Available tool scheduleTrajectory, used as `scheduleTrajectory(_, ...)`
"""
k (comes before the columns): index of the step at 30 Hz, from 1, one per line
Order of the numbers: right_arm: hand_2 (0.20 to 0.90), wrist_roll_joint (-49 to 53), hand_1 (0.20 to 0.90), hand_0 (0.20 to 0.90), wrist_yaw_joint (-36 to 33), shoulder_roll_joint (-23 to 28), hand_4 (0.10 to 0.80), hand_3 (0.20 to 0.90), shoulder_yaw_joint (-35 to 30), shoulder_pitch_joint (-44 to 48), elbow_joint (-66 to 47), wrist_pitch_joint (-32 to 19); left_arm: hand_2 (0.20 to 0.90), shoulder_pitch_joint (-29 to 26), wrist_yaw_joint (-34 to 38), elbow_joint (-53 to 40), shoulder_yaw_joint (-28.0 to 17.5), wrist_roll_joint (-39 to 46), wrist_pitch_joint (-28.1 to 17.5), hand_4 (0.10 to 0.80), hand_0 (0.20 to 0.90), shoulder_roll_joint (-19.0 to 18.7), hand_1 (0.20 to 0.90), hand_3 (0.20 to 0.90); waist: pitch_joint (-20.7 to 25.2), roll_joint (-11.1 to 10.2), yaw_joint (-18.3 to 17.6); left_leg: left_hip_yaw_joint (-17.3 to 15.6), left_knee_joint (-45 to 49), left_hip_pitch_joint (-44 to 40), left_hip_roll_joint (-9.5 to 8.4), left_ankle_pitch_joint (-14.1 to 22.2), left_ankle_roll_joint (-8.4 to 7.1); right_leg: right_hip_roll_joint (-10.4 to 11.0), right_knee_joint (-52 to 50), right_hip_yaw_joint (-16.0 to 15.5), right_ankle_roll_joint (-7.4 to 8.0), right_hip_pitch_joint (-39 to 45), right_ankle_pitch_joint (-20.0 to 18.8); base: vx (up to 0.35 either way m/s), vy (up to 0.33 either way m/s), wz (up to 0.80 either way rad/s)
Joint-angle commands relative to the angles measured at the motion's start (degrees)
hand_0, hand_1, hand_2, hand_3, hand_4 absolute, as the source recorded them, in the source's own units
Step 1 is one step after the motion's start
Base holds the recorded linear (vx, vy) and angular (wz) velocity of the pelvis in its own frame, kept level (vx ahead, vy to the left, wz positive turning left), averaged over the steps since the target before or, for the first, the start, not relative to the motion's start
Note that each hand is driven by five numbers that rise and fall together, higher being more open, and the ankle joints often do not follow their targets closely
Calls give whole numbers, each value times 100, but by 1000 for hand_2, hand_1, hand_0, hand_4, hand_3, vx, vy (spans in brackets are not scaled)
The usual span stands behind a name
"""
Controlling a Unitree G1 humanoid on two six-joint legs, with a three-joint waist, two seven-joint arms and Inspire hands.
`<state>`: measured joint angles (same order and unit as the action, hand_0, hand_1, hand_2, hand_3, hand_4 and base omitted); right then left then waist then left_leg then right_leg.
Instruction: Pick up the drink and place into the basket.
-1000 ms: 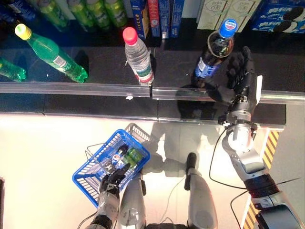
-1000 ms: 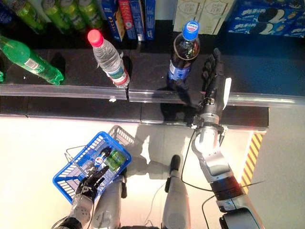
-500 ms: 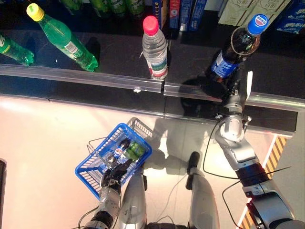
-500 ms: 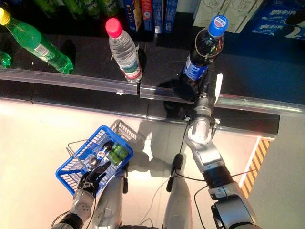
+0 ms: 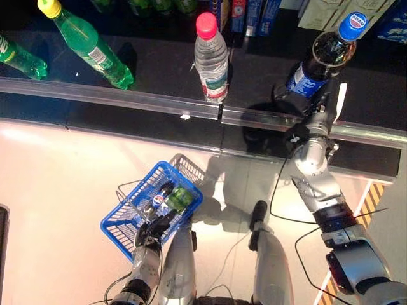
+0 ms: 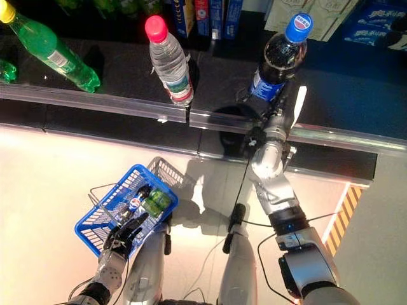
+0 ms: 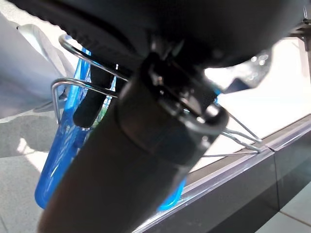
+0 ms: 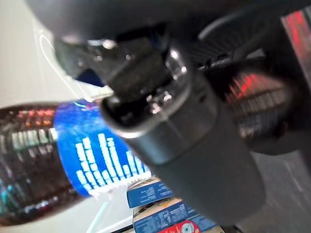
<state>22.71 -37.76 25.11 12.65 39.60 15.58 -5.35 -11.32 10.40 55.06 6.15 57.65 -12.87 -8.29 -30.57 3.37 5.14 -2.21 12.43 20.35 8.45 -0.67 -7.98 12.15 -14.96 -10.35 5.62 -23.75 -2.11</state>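
Note:
A dark cola bottle [image 5: 321, 60] with a blue cap and blue label stands on the black shelf at the right. My right hand [image 5: 315, 113] is at its lower part, with fingers on one side and the white-covered thumb on the other, still almost fully open. The right wrist view shows the bottle's label [image 8: 87, 160] pressed close against the hand [image 8: 184, 121]. My left hand [image 5: 152, 232] is shut on the wire handles [image 7: 73, 82] of the blue basket [image 5: 124, 225], which hangs low at the left. A green drink [image 5: 179, 198] and a small cola drink lie in it.
A clear water bottle [image 5: 211, 60] with a pink cap stands mid-shelf. Green bottles [image 5: 89, 44] lean at the left. Boxes [image 5: 254, 6] line the shelf's back. A silver rail [image 5: 127, 101] runs along the shelf's front edge. Yellow-black floor tape [image 5: 364, 203] lies at the right.
The camera has shifted. My right hand was open beside the cola bottle; it has moved in to the bottle's lower part. The blue basket hangs as before.

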Motion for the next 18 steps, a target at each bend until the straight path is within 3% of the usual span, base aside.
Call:
scheduleTrajectory(1, 300, -90, 300, 300, -210, 379, 100, 200, -365, 739, -500, -457, 300, 656, 39, -190, 117, 91, -383, 100, 300, -391, 300, 200, 78, 53, 82, 251, 645, 425, -180, -72, 308, 71, -268, -144, -192, 103, 224, 0, 0, 0)
scheduleTrajectory(10, 300, -145, 300, 300, -157, 443, 100, 200, -502, 596, -528, -536, 300, 717, -67, -227, 24, 307, -410, 100, 300, -354, 300, 200, 78, 29, 72, 228, 720, 247, -171, -36, 298, 59, -326, -142, -234, 313, 323, -7, 16, 4)
scheduleTrajectory(18, 300, -123, 300, 300, 231, 240, 100, 200, -576, -161, -1321, -861, 300, 936, -34, -292, -312, 114, -392, 100, 300, -375, 300, 200, 225, -159, 63, 88, 665, -420, -57, 20, 265, -13, -251, -220, -276, 1093, 497, -7, -17, 3)
